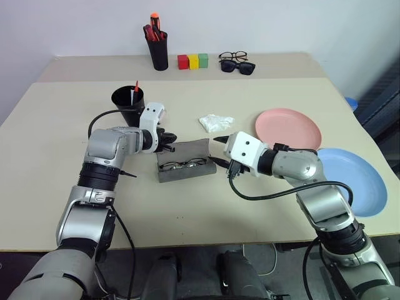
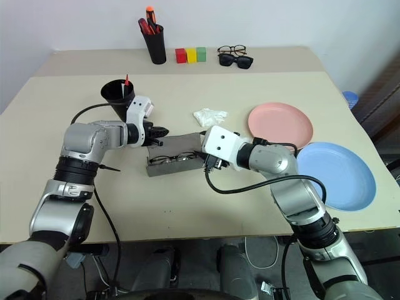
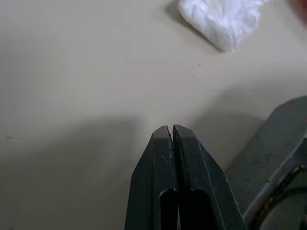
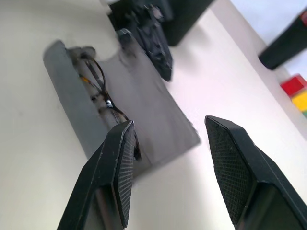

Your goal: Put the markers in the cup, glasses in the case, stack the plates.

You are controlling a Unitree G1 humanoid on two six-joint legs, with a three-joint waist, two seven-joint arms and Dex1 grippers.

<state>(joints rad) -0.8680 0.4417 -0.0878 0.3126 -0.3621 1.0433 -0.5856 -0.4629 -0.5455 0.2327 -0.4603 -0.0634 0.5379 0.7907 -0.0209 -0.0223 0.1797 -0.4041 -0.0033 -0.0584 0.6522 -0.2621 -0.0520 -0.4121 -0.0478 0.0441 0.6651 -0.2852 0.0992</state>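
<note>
Looking first at the case (image 1: 182, 160), we find it lying open near the middle of the table (image 1: 56, 137), its grey flap folded back toward the far side, and the glasses (image 1: 182, 166) resting inside the tray. Our left gripper (image 1: 170, 138) sits at the far-left corner of the case, just over the flap's edge; its fingers (image 3: 175, 158) are pressed tightly together with nothing between them. Our right gripper (image 1: 218, 139) hovers at the case's right end, its fingers (image 4: 120, 158) spread roughly halfway apart and empty; we cannot tell whether they touch the flap.

Farther left and toward the far side stands the cup (image 1: 128, 103), with a red marker tip (image 1: 135, 87) poking up out of it. We can make out the white marker in it. To the right of the case, the pink plate (image 1: 288, 127) lies flat, and the blue plate (image 1: 359, 181) lies nearer and farther right, not stacked; whether their rims touch we cannot say.

A crumpled white tissue (image 1: 215, 122) rests just beyond the case. Along the far edge we see a pen holder (image 1: 159, 53) with orange-red pens, three coloured blocks (image 1: 192, 61), and spare spectacles (image 1: 233, 57) beside sunglasses (image 1: 238, 66).
</note>
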